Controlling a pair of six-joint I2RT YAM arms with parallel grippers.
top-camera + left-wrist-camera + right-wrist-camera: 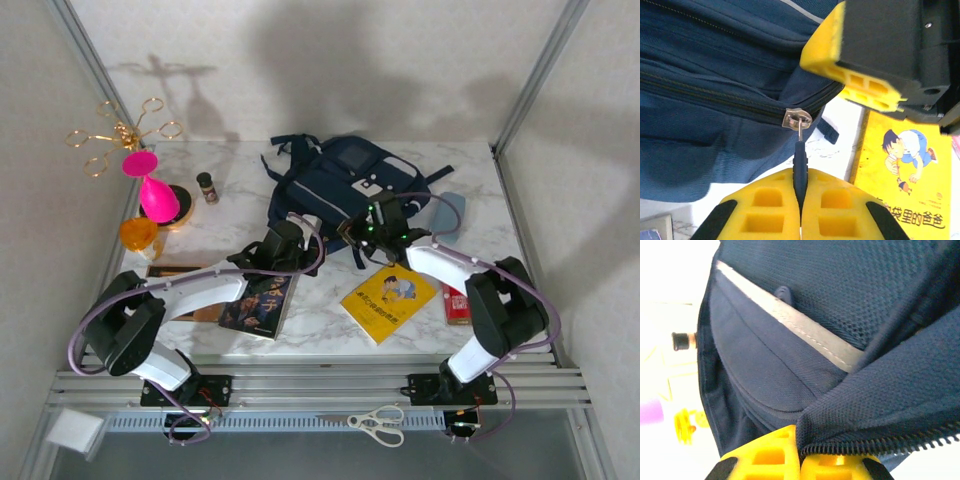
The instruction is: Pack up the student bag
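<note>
Student bag [345, 185]: flat on the desk [320, 335], just behind the yellow book [388, 300].
My left jaws: pinching the zipper pull [800, 159], likely to run it.
My right jaws: pressed together on the bag's edge, bracing it.

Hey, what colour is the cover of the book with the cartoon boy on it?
The book is bright yellow, clearest in the left wrist view.

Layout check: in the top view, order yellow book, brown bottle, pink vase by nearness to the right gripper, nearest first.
1. yellow book, just on the near side.
2. brown bottle, off to the left.
3. pink vase, farther left.
</note>
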